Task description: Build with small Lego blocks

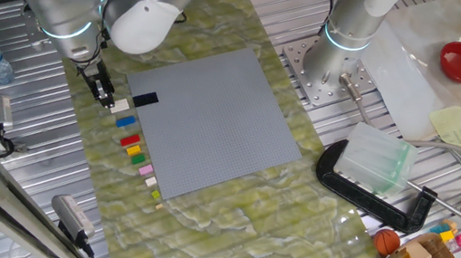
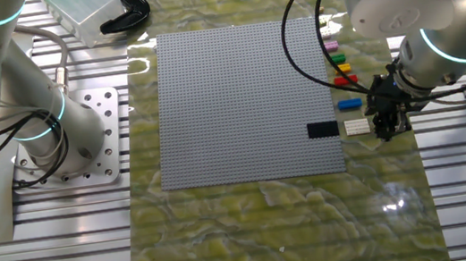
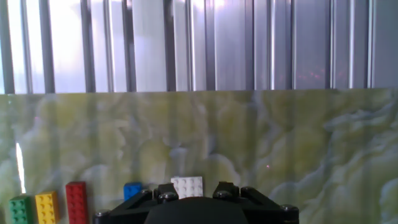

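While over cream-white brick (image 3: pixel 188 185) — gripper (image 1: pixel 106 97), w/ black brick (image 1: pixel 145 98) nearby.

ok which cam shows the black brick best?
The other fixed view: the black brick lies unobstructed on the grey baseplate. One fixed view shows it smaller, near the claw. The hand view doesn't show it.

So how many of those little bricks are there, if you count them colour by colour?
black brick: 1
cream-white brick: 2
blue brick: 1
red brick: 1
yellow brick: 1
green brick: 2
pink brick: 1
tan brick: 1, small and hard to make out
Total: 10
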Controlling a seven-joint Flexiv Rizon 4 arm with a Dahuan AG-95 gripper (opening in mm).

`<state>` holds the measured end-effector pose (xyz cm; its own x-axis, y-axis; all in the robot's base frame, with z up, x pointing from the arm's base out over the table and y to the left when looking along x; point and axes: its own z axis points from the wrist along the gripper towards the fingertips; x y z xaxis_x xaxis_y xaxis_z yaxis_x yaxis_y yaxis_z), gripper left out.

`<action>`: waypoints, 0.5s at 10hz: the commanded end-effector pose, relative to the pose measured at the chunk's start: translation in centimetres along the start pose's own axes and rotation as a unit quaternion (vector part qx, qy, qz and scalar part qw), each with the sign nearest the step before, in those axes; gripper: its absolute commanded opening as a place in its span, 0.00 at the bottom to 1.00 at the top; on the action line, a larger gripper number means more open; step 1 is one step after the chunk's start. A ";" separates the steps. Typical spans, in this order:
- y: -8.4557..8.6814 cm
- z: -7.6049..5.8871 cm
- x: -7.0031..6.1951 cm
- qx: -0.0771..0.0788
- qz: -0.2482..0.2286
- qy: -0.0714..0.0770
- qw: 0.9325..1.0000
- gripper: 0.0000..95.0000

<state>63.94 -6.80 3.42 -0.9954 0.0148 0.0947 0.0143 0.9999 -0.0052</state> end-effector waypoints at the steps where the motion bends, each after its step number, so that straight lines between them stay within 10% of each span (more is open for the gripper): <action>1: 0.1 0.1 0.0 0.000 0.000 0.004 1.000 0.40; 4: 0.4 0.4 0.1 0.000 0.001 0.005 1.000 0.40; 5: 0.5 0.6 0.2 0.001 0.001 0.006 1.000 0.20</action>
<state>63.58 -6.31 2.65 -0.9937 0.0151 0.1109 0.0144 0.9999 -0.0068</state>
